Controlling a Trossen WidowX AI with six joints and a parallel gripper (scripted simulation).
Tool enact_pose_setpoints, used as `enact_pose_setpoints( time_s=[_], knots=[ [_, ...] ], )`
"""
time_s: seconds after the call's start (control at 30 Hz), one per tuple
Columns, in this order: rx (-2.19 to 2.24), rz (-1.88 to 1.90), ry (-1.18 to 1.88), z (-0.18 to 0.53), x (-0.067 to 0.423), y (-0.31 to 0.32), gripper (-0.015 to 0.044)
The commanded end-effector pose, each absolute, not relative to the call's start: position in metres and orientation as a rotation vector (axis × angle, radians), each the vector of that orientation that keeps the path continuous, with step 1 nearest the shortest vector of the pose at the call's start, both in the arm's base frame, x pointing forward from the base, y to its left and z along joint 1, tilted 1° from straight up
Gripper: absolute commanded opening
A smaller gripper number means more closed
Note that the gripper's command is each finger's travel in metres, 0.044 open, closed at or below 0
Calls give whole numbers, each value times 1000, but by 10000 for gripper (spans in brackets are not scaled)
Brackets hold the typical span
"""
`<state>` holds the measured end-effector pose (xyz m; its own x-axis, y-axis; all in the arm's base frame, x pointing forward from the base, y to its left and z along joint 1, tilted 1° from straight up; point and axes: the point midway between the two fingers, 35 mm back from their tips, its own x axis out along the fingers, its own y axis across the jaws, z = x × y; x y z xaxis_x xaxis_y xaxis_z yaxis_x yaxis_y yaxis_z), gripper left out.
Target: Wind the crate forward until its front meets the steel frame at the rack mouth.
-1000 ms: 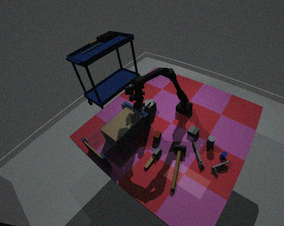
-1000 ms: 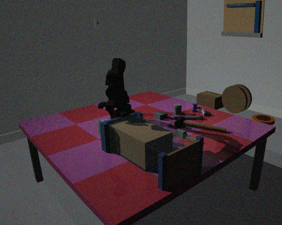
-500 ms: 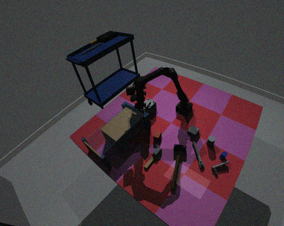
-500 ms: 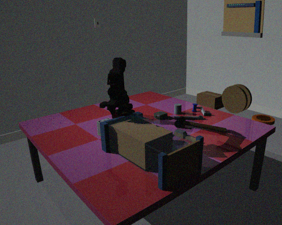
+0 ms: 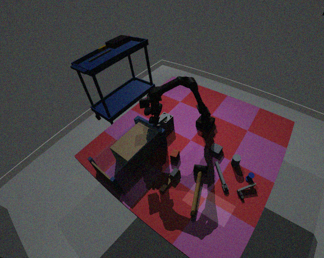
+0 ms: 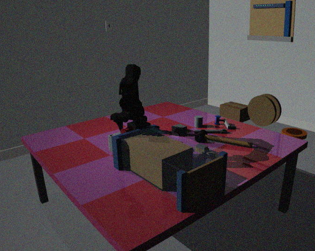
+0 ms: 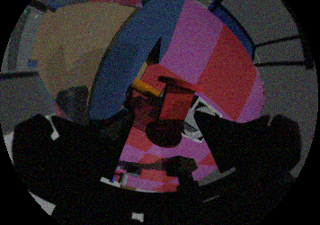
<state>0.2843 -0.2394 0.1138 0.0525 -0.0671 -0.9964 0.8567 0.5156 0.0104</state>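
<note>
Red and purple checks cover the tabletop [image 5: 265,125], and on them we see the tan crate [image 5: 130,141] lying flat inside its low cubby, with a blue frame [image 5: 141,120] at the end nearest the arm. Just beyond that frame stands the grey winch [image 5: 166,119], a small box with a lighter top face. Our gripper [image 5: 153,117] hangs over the gap between the frame and the winch, its jaws spread wide and holding nothing. In the wrist view the gripper [image 7: 163,129] looks down on a dark red block with a small orange piece beside it, the blue frame [image 7: 120,62] sweeping up to the left and the crate [image 7: 67,42] beyond; we cannot tell what that red block is.

From the exterior view the crate [image 6: 154,153] sits level on the tabletop [image 6: 74,150], and a dark panel with blue posts [image 6: 202,183] stands at its near end.

Tools lie scattered on the near side of the arm: a hammer [image 5: 197,190] with a long wooden shaft, a grey bar [image 5: 221,176], a grey cylinder [image 5: 236,160], a blue spool [image 5: 250,177], a grey block [image 5: 217,148] and a small brown block [image 5: 175,154]. A blue cart [image 5: 146,43] stands off the tabletop behind.
</note>
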Motion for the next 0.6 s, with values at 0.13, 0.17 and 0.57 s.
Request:
enact_pose_setpoints(
  time_s=[0.13,0.17,0.57],
  knots=[
    [766,-807,1333,139,288,-238,440],
    [766,-810,1334,149,287,-239,440],
    [763,-818,1331,199,270,-229,440]
  ],
)
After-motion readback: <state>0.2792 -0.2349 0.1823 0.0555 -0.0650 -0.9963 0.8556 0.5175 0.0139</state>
